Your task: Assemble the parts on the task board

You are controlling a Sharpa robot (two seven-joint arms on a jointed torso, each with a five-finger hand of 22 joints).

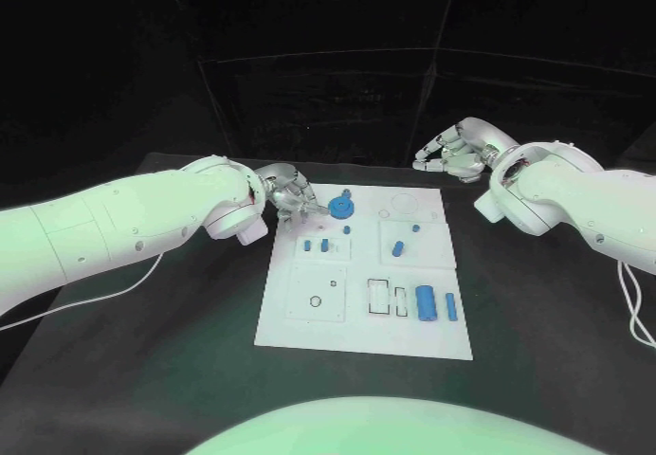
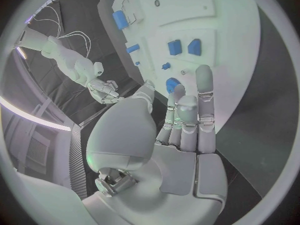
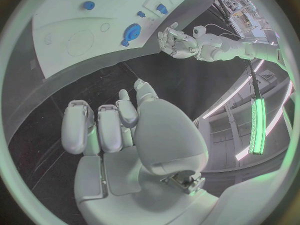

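We see the white rectangular task board [image 1: 318,322] lying flat in the middle of the black table [image 1: 164,322]. Near the board's far edge, on the side of the left arm, stands a round blue gear-like part with a small knob on top [image 1: 342,206]. Just nearer than that gear, two small blue upright pegs [image 1: 318,245] stand side by side in a shallow recess of the board. Toward the board's middle, on the side of the right arm from the pegs, a small blue stub [image 1: 398,250] sits alone. On the board's near half, on the right-arm side, a larger blue cylinder [image 1: 427,302] and a thin blue bar [image 1: 450,306] lie next to each other, beside two empty rectangular outlines.

The left hand [image 1: 283,187] hovers at the board's far corner, just beside the blue gear. In the left wrist view its fingers [image 2: 205,97] are stretched out nearly straight and close together over the board's edge, holding nothing; the thumb lies apart from them, and the fingertips reach toward the gear [image 2: 172,84] without plainly touching it.

The right hand [image 1: 454,154] hangs above the table beyond the board's far edge, well apart from the board and from every part. In the right wrist view its fingers [image 3: 100,126] are curled in toward the palm with nothing in them.
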